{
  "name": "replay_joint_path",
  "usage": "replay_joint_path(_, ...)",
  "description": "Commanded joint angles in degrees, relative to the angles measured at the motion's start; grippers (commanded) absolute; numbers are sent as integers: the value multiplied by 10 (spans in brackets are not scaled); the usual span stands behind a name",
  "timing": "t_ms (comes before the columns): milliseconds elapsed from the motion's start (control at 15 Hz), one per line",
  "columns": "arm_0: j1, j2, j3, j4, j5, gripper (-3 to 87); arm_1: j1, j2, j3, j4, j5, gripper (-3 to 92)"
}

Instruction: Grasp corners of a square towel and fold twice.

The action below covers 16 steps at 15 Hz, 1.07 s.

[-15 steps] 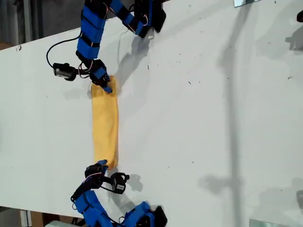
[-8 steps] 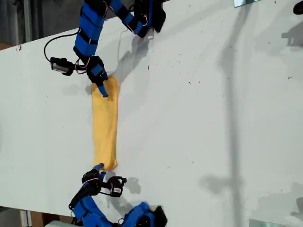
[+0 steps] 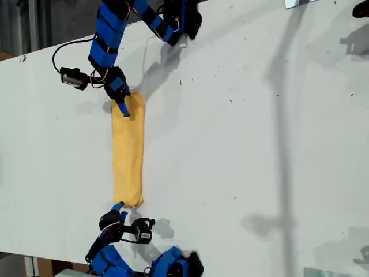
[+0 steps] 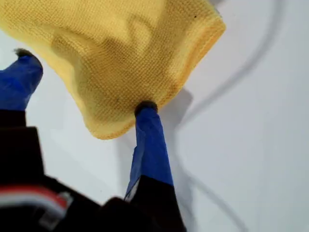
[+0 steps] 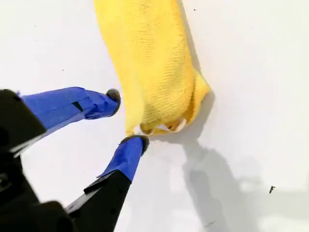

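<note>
The square towel (image 3: 128,150) lies folded into a long yellow-orange strip on the white table (image 3: 242,144). My first gripper (image 3: 121,107) is at the strip's upper end in the exterior view. It is open, with one fingertip (image 4: 145,107) touching the towel (image 4: 125,48) at a rounded corner and the other finger out to the side. My second gripper (image 3: 119,208) is at the strip's lower end, open. Its fingertips (image 5: 140,140) stop just short of the towel (image 5: 149,63), next to the corner with the white tag (image 5: 176,126).
The two arm bases stand at the table's upper edge (image 3: 179,20) and lower edge (image 3: 179,265) in the exterior view. A dark object (image 3: 361,8) sits at that view's upper right corner. Bare white table stretches to the towel's right in that view.
The towel strip lies about as long and straight as before. My first gripper has shifted up and left in the exterior view. My second gripper has backed off the towel's lower end.
</note>
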Motion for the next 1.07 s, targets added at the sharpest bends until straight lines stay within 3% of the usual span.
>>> replay_joint_path(0, -22, 67, 32, -46, -6, 127, 10, -12, -43, 4, 0, 398)
replay_joint_path(467, -132, 180, 163, -61, -83, 122, 74, -287, -326, 152, -33, 438)
replay_joint_path(667, -139, 189, 179, -69, -102, 122, 99, -305, -341, 201, -33, 431)
replay_joint_path(1000, -157, 398, 306, -54, -148, 122, 70, -161, -229, 157, -22, 419)
